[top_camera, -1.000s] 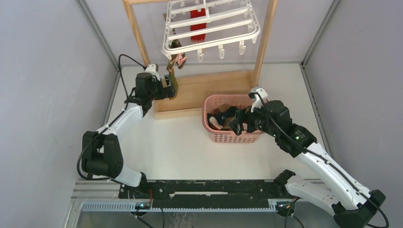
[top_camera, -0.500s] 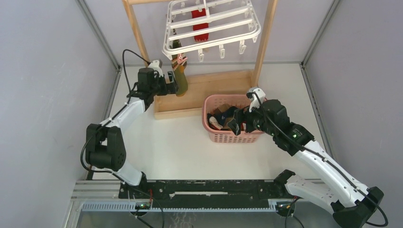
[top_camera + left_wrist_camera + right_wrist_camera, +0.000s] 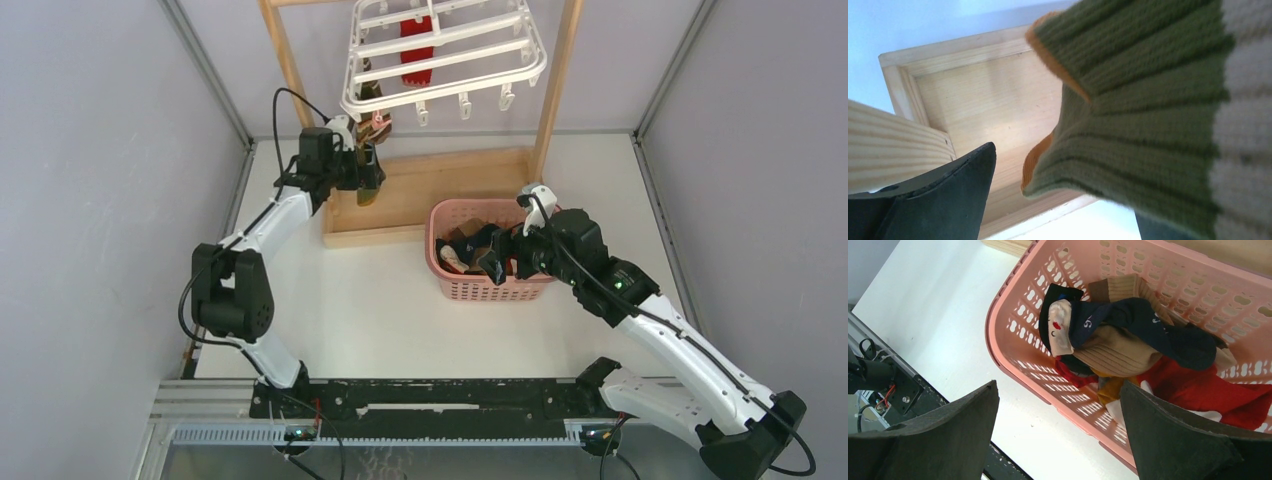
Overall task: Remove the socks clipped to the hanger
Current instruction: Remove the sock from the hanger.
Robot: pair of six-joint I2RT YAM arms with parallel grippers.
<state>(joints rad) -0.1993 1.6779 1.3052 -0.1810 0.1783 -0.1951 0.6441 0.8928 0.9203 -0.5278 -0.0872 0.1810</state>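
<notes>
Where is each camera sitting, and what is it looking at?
Top camera: sits high behind the robot, looking down at the table; left arm and right arm show, plus the white hanger and pink basket.
Left wrist camera: rides the left arm, looking past the open left fingers at a green striped sock and the wooden stand.
Right wrist camera: rides the right arm, looking down past the open right fingers at socks in the basket.
Shared: top and right wrist views both show the basket.
</notes>
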